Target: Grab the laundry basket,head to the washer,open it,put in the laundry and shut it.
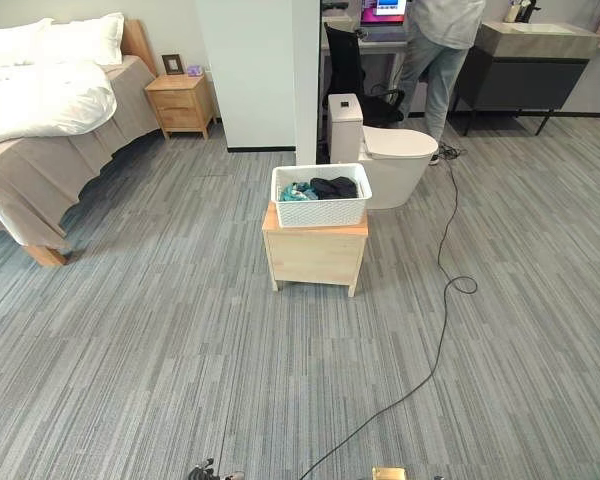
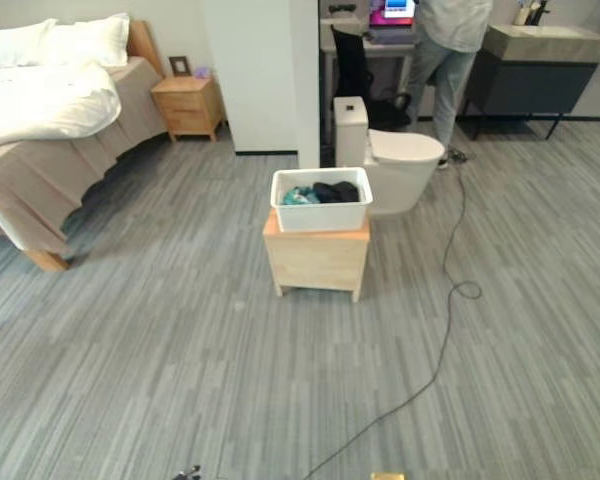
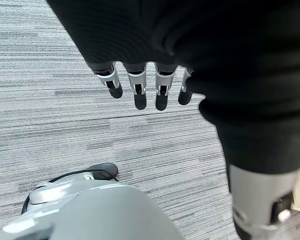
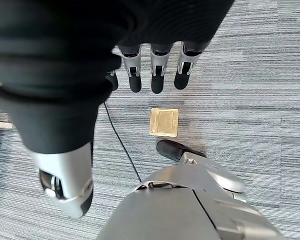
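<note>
Grey striped carpet [image 1: 160, 340] covered the room. At frame centre, one white laundry basket [image 1: 320, 196] of dark and teal clothes [image 1: 323, 188] sat on one wooden bench [image 1: 315, 252], before a toilet [image 1: 395, 160]. The left robot hand [image 3: 140, 85] and right robot hand [image 4: 152, 70] hung relaxed over carpet, holding nothing, well apart from the basket.

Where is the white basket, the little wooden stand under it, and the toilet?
laundry basket [image 1: 325, 210], left eye view, on its front wall.
wooden stand [image 1: 315, 258], left eye view, on its front panel.
toilet [image 1: 405, 145], left eye view, on the closed lid.
</note>
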